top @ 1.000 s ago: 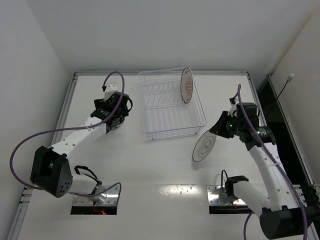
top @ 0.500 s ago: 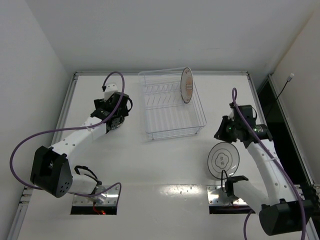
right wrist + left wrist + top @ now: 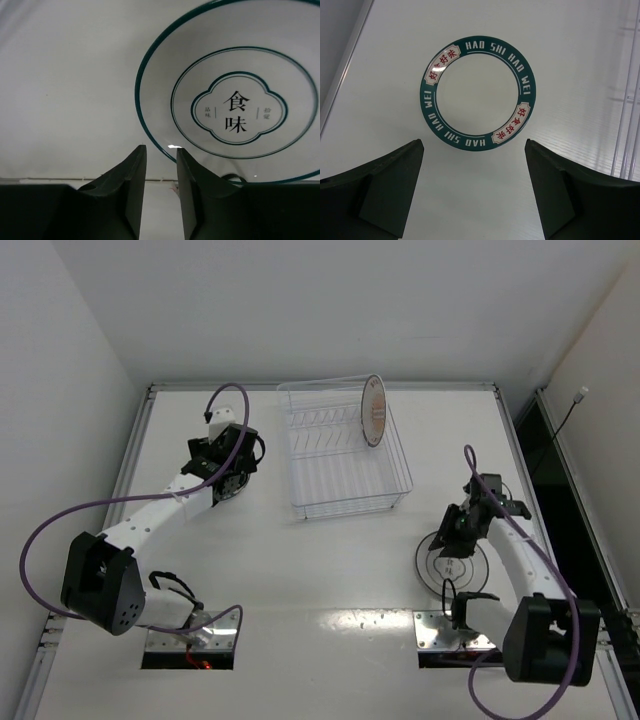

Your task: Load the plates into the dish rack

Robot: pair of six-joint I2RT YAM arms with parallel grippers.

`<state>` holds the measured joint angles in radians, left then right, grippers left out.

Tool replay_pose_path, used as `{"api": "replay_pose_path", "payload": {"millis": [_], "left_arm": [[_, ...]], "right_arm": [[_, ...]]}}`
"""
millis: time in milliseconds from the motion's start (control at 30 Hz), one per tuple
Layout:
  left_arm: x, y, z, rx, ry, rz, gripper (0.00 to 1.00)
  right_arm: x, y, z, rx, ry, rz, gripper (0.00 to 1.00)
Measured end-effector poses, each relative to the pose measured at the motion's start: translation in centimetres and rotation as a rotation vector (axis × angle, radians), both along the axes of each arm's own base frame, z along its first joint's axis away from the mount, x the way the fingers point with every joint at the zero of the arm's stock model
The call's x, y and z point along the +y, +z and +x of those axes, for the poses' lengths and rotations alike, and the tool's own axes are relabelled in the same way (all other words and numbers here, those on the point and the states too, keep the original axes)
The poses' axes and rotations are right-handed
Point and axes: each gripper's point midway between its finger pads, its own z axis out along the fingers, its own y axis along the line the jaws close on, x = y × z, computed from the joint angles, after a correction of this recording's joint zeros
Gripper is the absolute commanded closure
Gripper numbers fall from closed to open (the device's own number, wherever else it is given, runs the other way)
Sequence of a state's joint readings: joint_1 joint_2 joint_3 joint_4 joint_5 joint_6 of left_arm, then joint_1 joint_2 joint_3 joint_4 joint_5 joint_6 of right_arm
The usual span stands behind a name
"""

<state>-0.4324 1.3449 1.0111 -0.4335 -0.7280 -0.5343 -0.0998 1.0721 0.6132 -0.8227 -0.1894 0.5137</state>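
left gripper [image 3: 472,144] wide open over green-rimmed plate [image 3: 480,92]; right gripper [image 3: 161,148] barely parted by white plate [image 3: 235,112], hold unclear.

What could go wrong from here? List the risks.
1. The white plate lies flat on the table; the right tool, jaws barely parted at its rim, may skid off or push it.
2. The orange plate already stands in the dish rack; an incoming plate could knock it.
3. The green-rimmed plate lies flat too, under the open left tool.
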Motion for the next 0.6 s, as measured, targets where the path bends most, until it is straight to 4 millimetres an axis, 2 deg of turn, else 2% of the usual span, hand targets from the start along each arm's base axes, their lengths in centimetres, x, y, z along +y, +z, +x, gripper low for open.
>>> {"api": "replay_pose_path", "payload": {"millis": [33,67,133,400,600], "left_arm": [[0.0,0.0,0.0,0.0,0.0,0.0,0.2],[0.0,0.0,0.0,0.0,0.0,-0.001,0.2],[0.0,0.0,0.0,0.0,0.001,0.0,0.2],[0.2,-0.1,-0.2,0.007,0.005,0.007,0.2],[0.4,-0.2,-0.4,0.016,0.01,0.016,0.2]], "right_arm": [[0.1,-0.5,-0.4,0.02,-0.006,0.014,0.75],[0.2,-0.9,-0.7,0.039,-0.01,0.03,0.89],[0.4,-1.5,-0.8,0.055,-0.017,0.056,1.0],[0.1,-2.9,0.8,0.127,-0.05,0.082,1.0],[-1.6,-3.0,3.8,0.132,-0.073,0.012,1.0]]}}
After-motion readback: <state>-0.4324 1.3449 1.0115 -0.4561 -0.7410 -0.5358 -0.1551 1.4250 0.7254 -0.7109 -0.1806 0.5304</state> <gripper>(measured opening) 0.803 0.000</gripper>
